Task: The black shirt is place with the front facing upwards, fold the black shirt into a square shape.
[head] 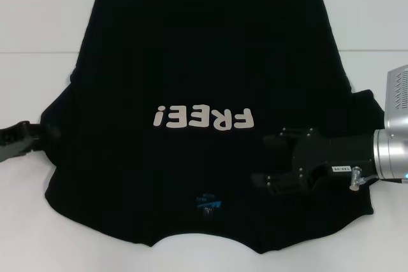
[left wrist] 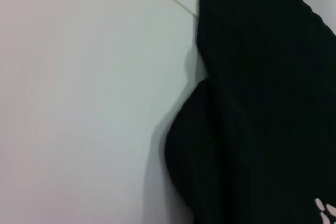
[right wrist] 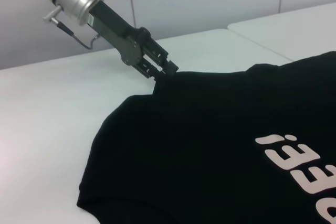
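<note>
1. Black shirt [head: 191, 62] lies spread on the white table [head: 38, 23], front up, cream "FREE!" lettering [head: 204, 118] and the small blue neck label [head: 208, 203] showing, collar toward the robot.
2. Left gripper [right wrist: 167, 71] sits at the shirt's left sleeve edge, fingers still mostly open and closing, not yet pinching the cloth, probably to lift that side for a fold.
3. Right gripper [head: 271, 158] hovers over the shirt just beside the lettering, fingers spread, holding nothing; likely positioned to take the right shoulder.
4. No containers appear; only shirt and table are in view.
5. Folding looks barely started.
</note>
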`<state>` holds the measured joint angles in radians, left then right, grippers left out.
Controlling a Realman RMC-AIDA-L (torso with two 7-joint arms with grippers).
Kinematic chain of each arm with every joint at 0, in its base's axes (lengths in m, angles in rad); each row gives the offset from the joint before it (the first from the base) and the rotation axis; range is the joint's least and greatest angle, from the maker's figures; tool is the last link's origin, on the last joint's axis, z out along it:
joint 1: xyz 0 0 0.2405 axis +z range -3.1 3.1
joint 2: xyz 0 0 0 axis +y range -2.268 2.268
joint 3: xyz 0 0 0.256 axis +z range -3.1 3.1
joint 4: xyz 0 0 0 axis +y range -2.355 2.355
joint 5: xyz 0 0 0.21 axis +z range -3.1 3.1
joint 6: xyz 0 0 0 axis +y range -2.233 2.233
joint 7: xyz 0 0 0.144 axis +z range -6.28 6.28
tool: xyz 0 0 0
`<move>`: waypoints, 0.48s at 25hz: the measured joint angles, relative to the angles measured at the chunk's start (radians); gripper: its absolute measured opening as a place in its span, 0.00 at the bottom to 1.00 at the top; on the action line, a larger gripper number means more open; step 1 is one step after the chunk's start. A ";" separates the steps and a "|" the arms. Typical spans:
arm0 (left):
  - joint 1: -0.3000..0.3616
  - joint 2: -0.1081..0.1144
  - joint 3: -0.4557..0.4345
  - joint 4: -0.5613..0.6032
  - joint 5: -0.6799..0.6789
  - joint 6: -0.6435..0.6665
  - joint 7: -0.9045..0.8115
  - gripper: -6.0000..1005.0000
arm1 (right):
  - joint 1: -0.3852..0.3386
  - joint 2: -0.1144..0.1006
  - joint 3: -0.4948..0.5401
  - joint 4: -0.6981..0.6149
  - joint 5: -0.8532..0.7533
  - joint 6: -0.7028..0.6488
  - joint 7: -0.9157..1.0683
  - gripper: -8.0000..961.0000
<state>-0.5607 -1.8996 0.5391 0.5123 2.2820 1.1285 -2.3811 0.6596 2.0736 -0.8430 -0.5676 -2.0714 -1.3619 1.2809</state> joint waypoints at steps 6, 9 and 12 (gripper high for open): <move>-0.008 -0.005 0.003 0.000 0.039 -0.029 0.000 0.39 | 0.000 0.000 0.001 0.000 0.001 -0.001 0.000 0.97; -0.011 -0.007 0.002 0.000 0.043 -0.037 0.000 0.28 | 0.000 0.000 0.001 0.000 0.001 -0.002 0.000 0.97; -0.014 -0.007 0.001 0.000 0.044 -0.038 0.000 0.20 | 0.000 0.000 0.001 0.000 0.000 -0.002 0.000 0.97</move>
<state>-0.5746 -1.9068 0.5402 0.5123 2.3258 1.0910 -2.3811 0.6596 2.0738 -0.8421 -0.5676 -2.0711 -1.3637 1.2809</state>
